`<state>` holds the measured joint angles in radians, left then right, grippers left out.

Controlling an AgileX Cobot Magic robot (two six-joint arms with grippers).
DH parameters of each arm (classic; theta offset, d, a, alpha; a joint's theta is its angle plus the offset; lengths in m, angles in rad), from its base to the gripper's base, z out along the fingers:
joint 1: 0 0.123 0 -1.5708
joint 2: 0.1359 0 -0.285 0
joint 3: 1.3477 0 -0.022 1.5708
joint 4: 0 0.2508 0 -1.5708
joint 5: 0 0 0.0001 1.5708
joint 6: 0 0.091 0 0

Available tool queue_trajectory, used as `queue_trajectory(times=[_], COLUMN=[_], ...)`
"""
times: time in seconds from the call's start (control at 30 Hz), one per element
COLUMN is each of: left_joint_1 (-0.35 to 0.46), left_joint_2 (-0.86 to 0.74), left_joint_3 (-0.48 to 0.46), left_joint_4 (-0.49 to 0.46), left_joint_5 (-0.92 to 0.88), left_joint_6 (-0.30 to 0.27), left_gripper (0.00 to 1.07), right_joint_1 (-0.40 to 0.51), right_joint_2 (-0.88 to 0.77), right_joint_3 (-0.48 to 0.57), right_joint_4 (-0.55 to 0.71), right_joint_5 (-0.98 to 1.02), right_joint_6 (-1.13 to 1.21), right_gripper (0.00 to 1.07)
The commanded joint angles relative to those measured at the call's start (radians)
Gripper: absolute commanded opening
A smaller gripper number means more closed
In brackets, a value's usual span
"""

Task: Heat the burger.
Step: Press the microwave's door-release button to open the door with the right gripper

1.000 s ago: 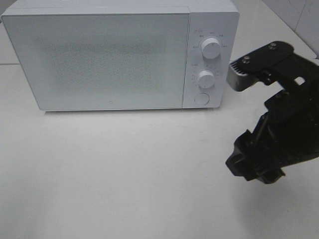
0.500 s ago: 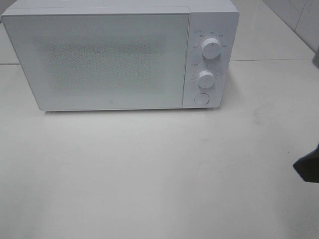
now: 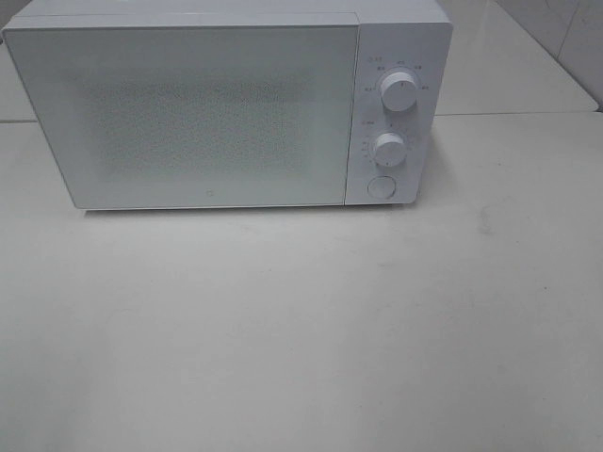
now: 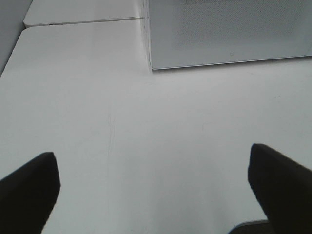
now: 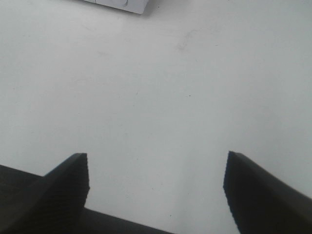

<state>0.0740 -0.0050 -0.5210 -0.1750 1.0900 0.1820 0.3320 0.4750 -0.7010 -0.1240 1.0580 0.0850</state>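
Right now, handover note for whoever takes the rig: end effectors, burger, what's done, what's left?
Left end effector: open, empty, over bare table in front of the microwave.
Right end effector: open, empty, over bare table.
Neither arm shows in the high view.
Burger: in no view. The microwave door is shut and nothing shows through it, so I cannot tell if the burger is inside.
Done: door closed.
Left: confirm where the burger is, check the knobs.
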Motion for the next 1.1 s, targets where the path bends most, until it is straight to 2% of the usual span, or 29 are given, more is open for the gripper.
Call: queue_trajectory(times=[0.03,0.1,0.33,0.7,1.1], left_joint_1=[0.003,0.003,0.003,0.003,0.003], left_joint_2=[-0.026,-0.026,-0.026,-0.026,-0.019], left_joint_3=[0.002,0.002,0.002,0.002,0.002], left_joint_4=[-0.005,-0.005,-0.005,-0.005,-0.002], left_joint_5=[-0.015,-0.015,-0.015,-0.015,-0.015], left_joint_6=[-0.005,-0.005,-0.005,-0.005,-0.006], left_gripper=[0.98,0.98,0.98,0.98,0.98], right_joint_1=[-0.023,-0.05,-0.123,-0.209,-0.218], right_joint_2=[-0.063,-0.144,-0.313,-0.51,-0.506], right_joint_3=[0.046,0.099,0.19,0.204,0.204], right_joint_4=[-0.001,-0.001,-0.002,0.002,0.004], right_joint_5=[-0.018,-0.031,-0.049,-0.062,-0.062], right_joint_6=[-0.016,-0.016,-0.017,-0.018,-0.021], right_gripper=[0.76,0.76,0.76,0.76,0.76])
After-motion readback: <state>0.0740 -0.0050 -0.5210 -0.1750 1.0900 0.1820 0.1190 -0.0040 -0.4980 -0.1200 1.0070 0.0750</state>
